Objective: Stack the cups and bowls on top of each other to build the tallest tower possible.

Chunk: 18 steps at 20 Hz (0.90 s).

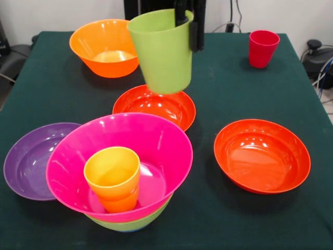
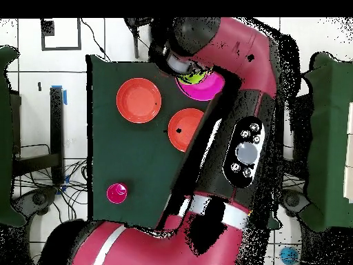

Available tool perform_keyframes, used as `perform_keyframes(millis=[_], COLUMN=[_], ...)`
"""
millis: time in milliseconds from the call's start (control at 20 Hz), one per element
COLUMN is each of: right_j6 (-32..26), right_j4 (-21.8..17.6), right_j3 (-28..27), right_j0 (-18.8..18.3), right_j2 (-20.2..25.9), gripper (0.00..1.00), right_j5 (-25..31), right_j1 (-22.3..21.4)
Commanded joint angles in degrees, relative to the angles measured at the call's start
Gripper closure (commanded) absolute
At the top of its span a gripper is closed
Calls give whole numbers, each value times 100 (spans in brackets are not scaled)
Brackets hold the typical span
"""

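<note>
My black claw [image 1: 189, 23], at the top centre of the front view, pinches the rim of a glossy lime-green plastic tumbler [image 1: 164, 52] hanging tilted above a shallow red-orange bowl [image 1: 155, 107]. At lower left, the tower: a smooth yellow-orange tumbler [image 1: 113, 177] nested in a round magenta bowl [image 1: 122, 156], itself in a mostly hidden lime-green bowl [image 1: 130, 223]. Overhead, my red arm [image 2: 234, 103] covers most of the dark green table [image 1: 218, 94].
</note>
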Motion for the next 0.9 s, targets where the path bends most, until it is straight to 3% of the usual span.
perform_keyframes(millis=[50, 700, 900], right_j6=[740, 394, 288], right_j4=[-349, 85, 242], right_j3=[-923, -2816, -3073], right_j0=[-196, -705, -764], right_j2=[270, -235, -404], gripper=[100, 100, 100], right_j5=[662, 1491, 1521], right_j1=[726, 1706, 1897])
